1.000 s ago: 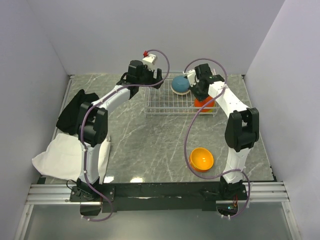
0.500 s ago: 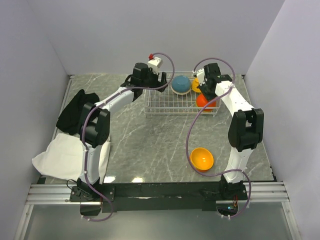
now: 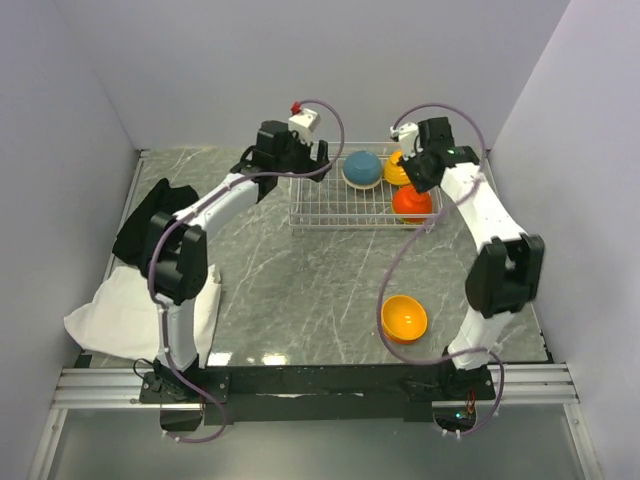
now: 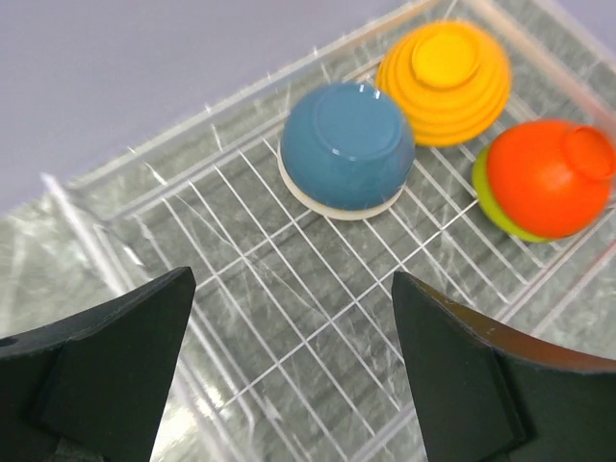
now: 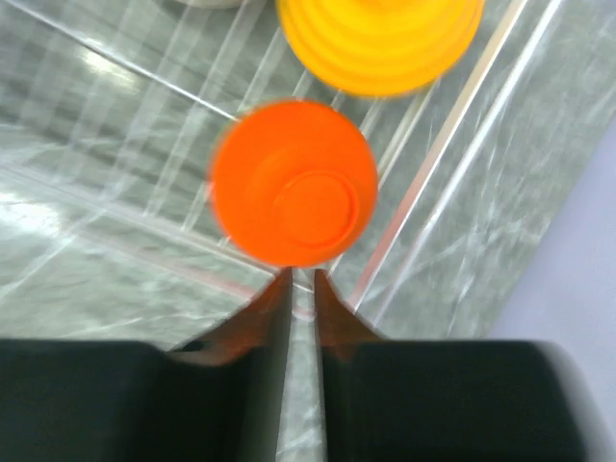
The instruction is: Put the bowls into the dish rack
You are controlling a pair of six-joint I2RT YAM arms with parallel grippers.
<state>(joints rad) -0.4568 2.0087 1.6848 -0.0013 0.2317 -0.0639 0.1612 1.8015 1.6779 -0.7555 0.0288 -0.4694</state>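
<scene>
Right wrist: right end effector (image 5: 300, 277) parted to a slit, empty, just near of the inverted red-orange bowl (image 5: 294, 183) in the dish rack (image 3: 330, 205). Left end effector (image 4: 291, 279) wide open, empty, above the rack. Yellow-orange bowl (image 3: 403, 318) sits upright on the bench (image 3: 300, 290), near right. Probably light, rigid, glossy and slippery, so pinch its rim.

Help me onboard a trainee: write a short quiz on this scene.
1. True or false: the lone orange bowl lies inside the dish rack.
2. How many bowls are in the rack?
3. The left gripper is: A) open and empty, B) shut on a bowl, C) shut on the rack.
Key: 1. False, it sits on the table. 2. Four: blue bowl, yellow bowl, red bowl, and green bowl under the red one. 3. A.
</scene>
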